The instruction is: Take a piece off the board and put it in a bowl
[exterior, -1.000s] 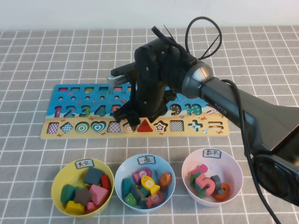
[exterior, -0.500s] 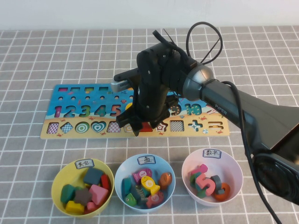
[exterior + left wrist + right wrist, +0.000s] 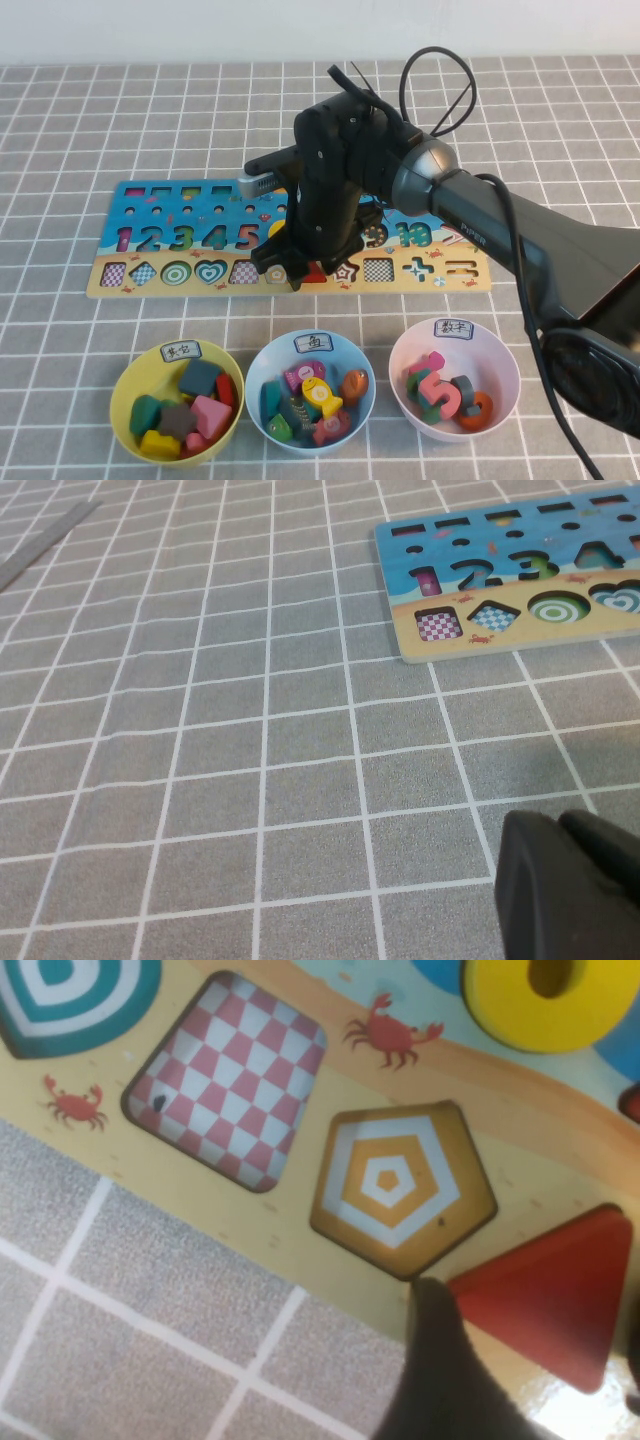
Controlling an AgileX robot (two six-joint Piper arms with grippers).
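Observation:
The red triangle piece [image 3: 545, 1295] sits in its slot on the tan strip of the board [image 3: 150, 283], next to a pentagon cut-out [image 3: 395, 1185]. My right gripper [image 3: 305, 272] is down on the board, open, with one finger [image 3: 435, 1370] at one side of the triangle and the other at the frame edge. In the high view only a sliver of the triangle [image 3: 316, 273] shows under it. The yellow bowl [image 3: 125, 385] stands at the front left with several blocks in it. My left gripper [image 3: 555, 825] hovers over bare mat, fingers together, empty.
A light-blue bowl [image 3: 262, 362] and a white-pink bowl [image 3: 500, 362] with pieces stand in front of the board. The board's left end [image 3: 470, 645] shows in the left wrist view. A yellow ring [image 3: 545, 1000] sits in the board above the triangle.
My right gripper has moved slightly right and dropped lower onto the board, now covering most of the red triangle. The bowls and board have not moved.

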